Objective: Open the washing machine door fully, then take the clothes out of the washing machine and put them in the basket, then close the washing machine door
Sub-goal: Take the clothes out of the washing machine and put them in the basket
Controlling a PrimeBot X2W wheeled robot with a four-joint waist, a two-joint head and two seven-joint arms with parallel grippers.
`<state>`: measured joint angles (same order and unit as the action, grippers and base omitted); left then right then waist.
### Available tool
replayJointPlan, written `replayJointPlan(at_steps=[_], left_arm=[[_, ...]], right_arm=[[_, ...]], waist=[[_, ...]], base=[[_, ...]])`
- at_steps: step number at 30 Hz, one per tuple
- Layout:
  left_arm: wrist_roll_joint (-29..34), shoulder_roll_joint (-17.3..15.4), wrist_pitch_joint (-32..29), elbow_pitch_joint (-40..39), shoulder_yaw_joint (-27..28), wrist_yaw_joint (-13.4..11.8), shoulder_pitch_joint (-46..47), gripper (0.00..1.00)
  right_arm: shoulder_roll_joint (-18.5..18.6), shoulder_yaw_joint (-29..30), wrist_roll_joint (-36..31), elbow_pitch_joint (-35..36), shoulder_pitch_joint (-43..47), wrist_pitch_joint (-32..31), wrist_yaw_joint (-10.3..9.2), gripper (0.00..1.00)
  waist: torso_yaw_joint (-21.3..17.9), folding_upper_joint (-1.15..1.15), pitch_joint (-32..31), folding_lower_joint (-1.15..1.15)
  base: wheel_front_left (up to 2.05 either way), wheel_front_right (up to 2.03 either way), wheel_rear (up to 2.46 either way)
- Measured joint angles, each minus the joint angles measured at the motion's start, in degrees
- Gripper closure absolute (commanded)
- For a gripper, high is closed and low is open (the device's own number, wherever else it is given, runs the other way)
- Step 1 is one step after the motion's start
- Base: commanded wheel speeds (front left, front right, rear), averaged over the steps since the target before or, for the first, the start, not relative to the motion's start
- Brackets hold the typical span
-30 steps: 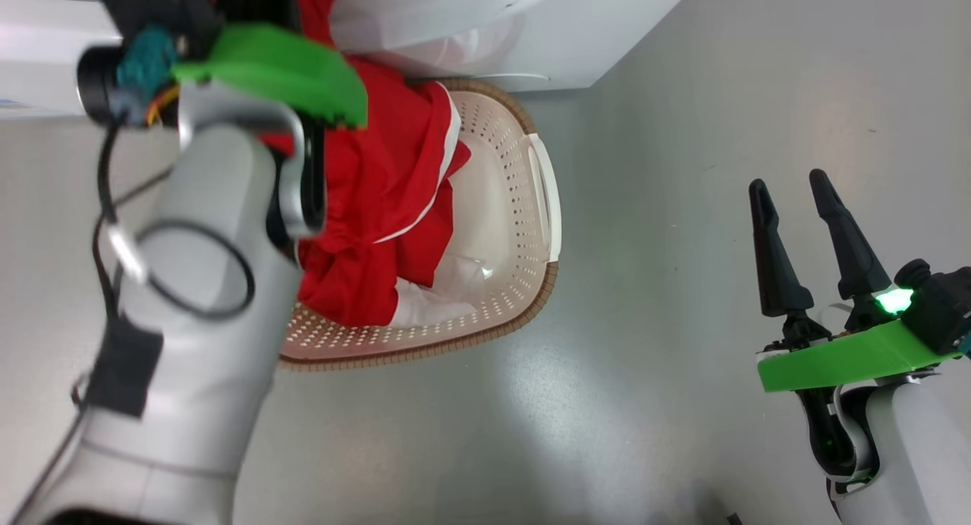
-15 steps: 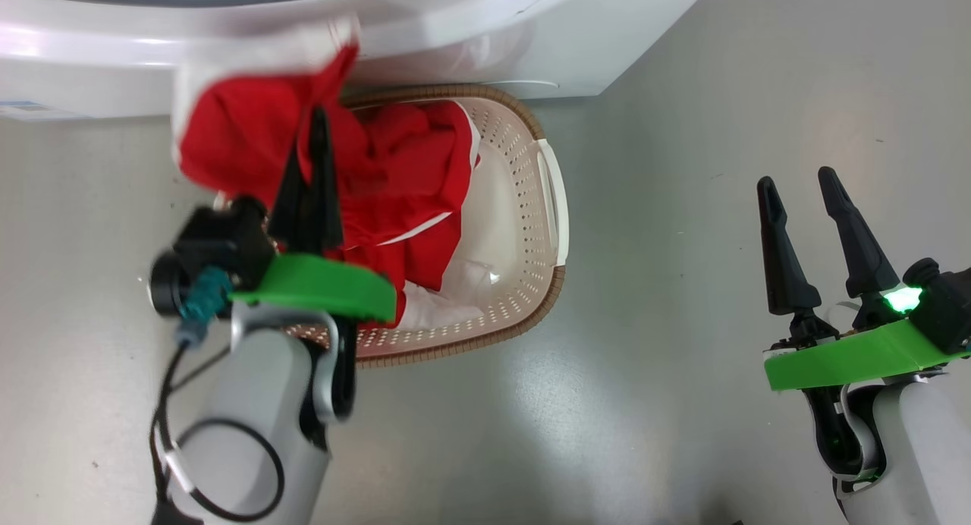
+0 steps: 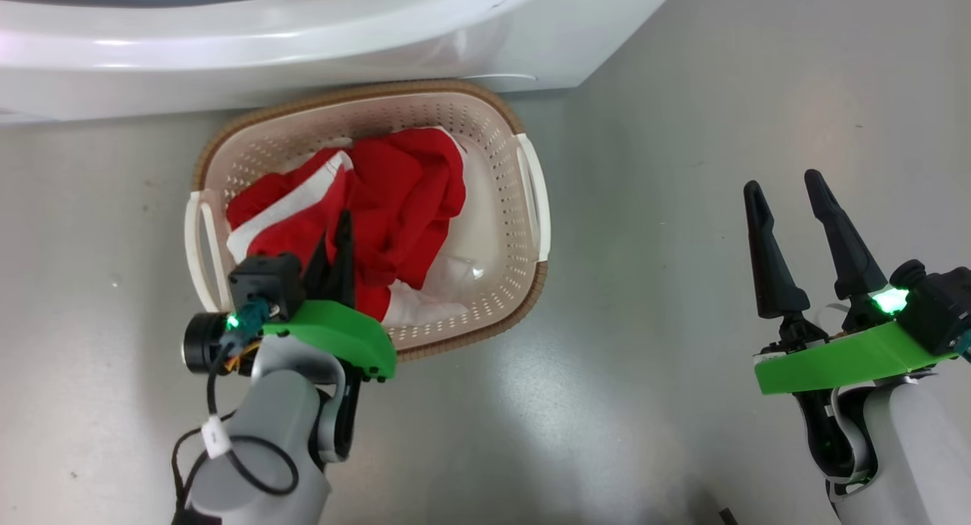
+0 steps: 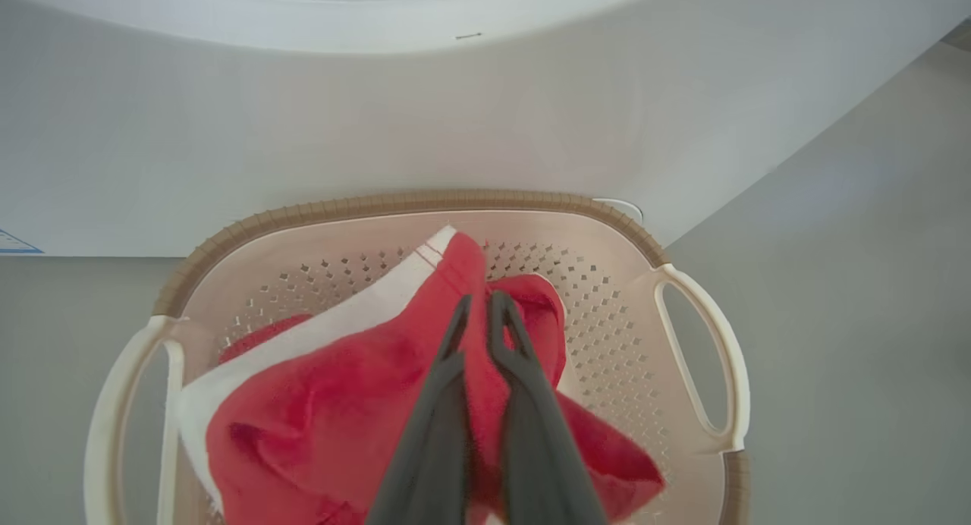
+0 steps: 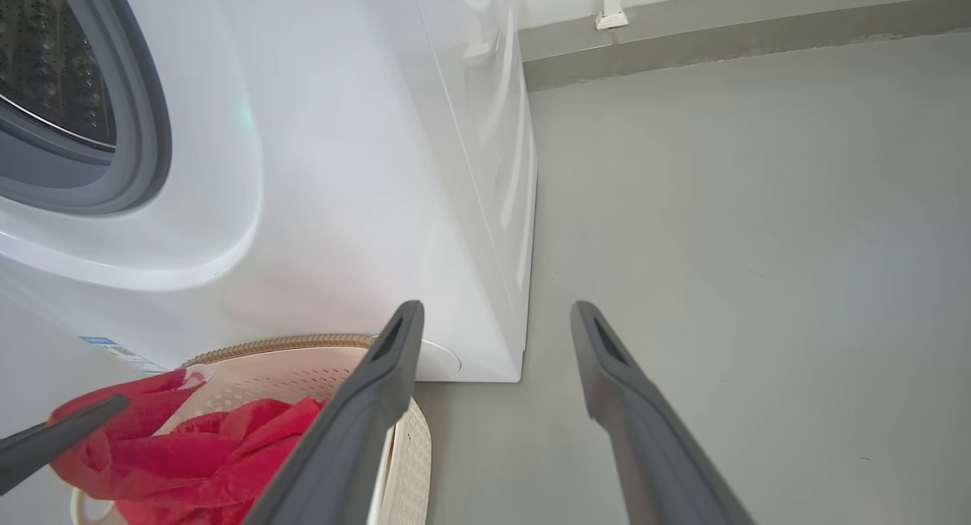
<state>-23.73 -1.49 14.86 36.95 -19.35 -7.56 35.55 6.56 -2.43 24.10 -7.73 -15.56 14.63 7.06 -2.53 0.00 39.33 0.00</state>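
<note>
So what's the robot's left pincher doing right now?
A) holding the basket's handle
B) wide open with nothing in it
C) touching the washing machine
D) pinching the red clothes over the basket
D: in the left wrist view the left gripper has its two dark fingers shut with a fold of the red clothes squeezed between them, over the basket.

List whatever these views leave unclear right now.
- Right wrist view: the drum runs off the left edge, so leftover laundry inside cannot be judged.
- Head view: the basket floor lies mostly under the clothes.
- Right wrist view: the blue label on the washing machine is too small to read.
</note>
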Motion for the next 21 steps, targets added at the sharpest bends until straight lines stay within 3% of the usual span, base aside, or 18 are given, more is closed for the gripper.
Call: replayJointPlan(at_steps=[12,13,15,16,17,18,21], left_arm=[[-1.65,0.02,0.0,8.69,0.69,1.05,4.72,0.98],[-1.65,0.02,0.0,8.81,0.77,1.05,4.74,0.9],[-1.65,0.02,0.0,8.95,0.9,1.07,4.75,0.58],[-1.65,0.02,0.0,8.94,0.94,1.07,4.75,0.39],[-1.65,0.02,0.0,8.93,0.99,1.12,4.75,0.08],[-1.65,0.02,0.0,8.94,1.03,1.13,4.75,0.0],[-1.65,0.02,-0.01,8.88,1.11,1.64,4.74,0.0]], right_arm=[[-0.36,-0.15,0.02,-0.27,-0.03,0.0,0.0,0.0],[-0.37,-0.14,0.02,-0.29,-0.03,0.0,0.0,0.0],[-0.38,-0.11,0.02,-0.31,-0.03,0.0,0.0,0.0],[-0.38,-0.11,0.02,-0.32,-0.03,0.0,0.0,0.0],[-0.37,-0.1,0.02,-0.35,-0.03,0.0,0.0,0.0],[-0.37,-0.1,0.02,-0.43,-0.03,0.0,0.0,0.0],[-0.38,-0.02,0.02,-0.62,-0.01,0.0,0.0,0.0]], waist=[[-1.8,0.0,0.43,0.0],[-1.78,0.0,0.39,0.0],[-1.69,0.0,0.27,0.0],[-1.62,0.0,0.18,0.0],[-1.54,0.0,0.07,0.0],[-1.47,0.0,-0.08,0.0],[-1.21,0.0,-0.71,0.0]], base=[[0.0,0.0,0.0],[0.0,0.0,0.0],[0.0,0.0,0.0],[0.0,0.0,0.0],[0.0,0.0,0.0],[0.0,0.0,0.0],[0.0,0.0,0.0]])
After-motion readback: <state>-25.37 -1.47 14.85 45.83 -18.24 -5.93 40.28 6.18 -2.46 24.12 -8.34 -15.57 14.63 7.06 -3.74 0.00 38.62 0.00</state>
